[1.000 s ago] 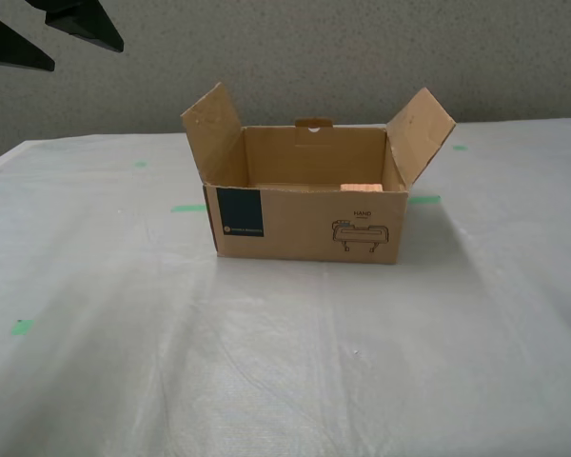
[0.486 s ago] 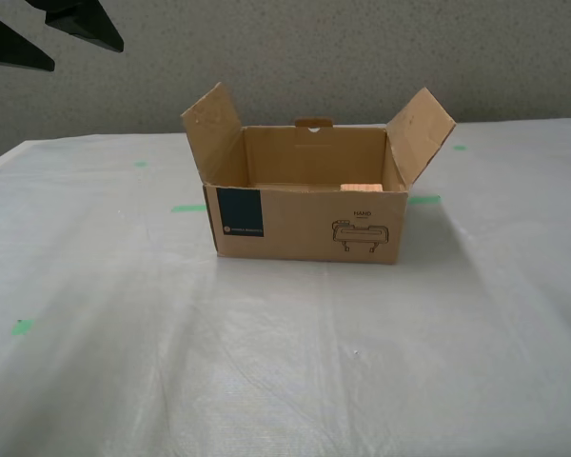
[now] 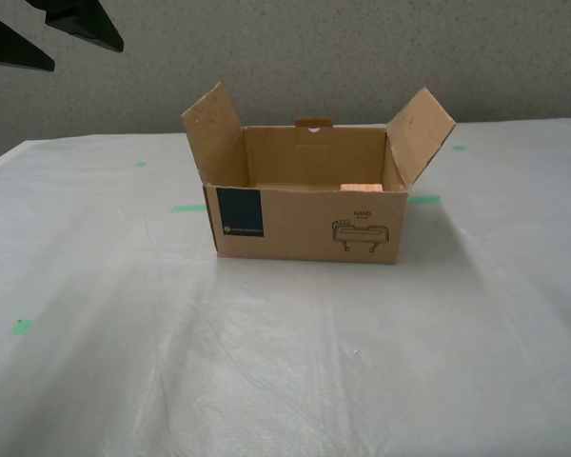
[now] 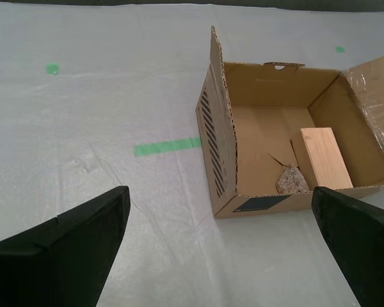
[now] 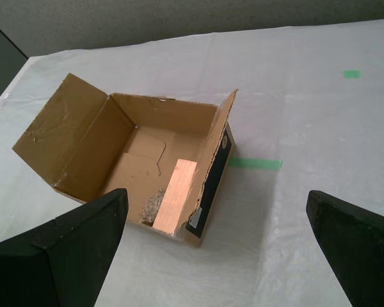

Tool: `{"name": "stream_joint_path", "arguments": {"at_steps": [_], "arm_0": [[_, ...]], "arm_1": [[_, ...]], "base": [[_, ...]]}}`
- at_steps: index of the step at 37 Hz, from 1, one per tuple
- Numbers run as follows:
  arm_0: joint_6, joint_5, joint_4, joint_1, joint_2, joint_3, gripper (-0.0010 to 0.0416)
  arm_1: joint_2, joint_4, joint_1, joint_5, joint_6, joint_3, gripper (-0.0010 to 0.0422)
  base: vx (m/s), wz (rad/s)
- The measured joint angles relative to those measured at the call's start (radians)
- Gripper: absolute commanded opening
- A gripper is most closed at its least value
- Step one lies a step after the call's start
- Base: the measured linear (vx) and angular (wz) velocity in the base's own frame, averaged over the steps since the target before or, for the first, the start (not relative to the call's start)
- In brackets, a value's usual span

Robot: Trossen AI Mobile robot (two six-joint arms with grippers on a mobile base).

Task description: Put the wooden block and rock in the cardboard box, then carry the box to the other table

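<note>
Cardboard box (image 3: pixel 305 224), flaps up, sits on the wrinkled whitish table (image 3: pixel 266 362) with green tape marks (image 3: pixel 188 208); wooden block (image 4: pixel 325 158) and rock (image 4: pixel 292 181) inside; my first gripper (image 5: pixel 214 246) and second gripper (image 4: pixel 221 246) spread wide, empty

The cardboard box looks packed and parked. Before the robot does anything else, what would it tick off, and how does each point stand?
1. Wooden block inside the cardboard box: ok, it lies flat on the box floor.
2. Rock inside too: ok, it sits beside the block near the front wall.
3. Box set on the wrinkled white table with green tape marks: ok.
4. Box upright, side flaps open: ok.
5. My first gripper open and off the box: ok.
6. My second gripper open and off the box: ok.
</note>
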Motion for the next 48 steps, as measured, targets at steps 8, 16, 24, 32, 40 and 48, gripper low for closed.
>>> {"name": "stream_joint_path", "arguments": {"at_steps": [8,16,24,32,40,48], "arm_0": [[0.000,0.000,0.000,0.000,0.000,0.000,0.0390],[0.000,0.000,0.000,0.000,0.000,0.000,0.0390],[0.000,0.000,0.000,0.000,0.000,0.000,0.0389],[0.000,0.000,0.000,0.000,0.000,0.000,0.0390],[0.000,0.000,0.000,0.000,0.000,0.000,0.0390],[0.000,0.000,0.000,0.000,0.000,0.000,0.0390]], "arm_1": [[0.000,0.000,0.000,0.000,0.000,0.000,0.0389],[0.000,0.000,0.000,0.000,0.000,0.000,0.0389],[0.000,0.000,0.000,0.000,0.000,0.000,0.0389],[0.000,0.000,0.000,0.000,0.000,0.000,0.0389],[0.000,0.000,0.000,0.000,0.000,0.000,0.0389],[0.000,0.000,0.000,0.000,0.000,0.000,0.0389]], "base": [[0.000,0.000],[0.000,0.000],[0.000,0.000],[0.000,0.000],[0.000,0.000],[0.000,0.000]]}}
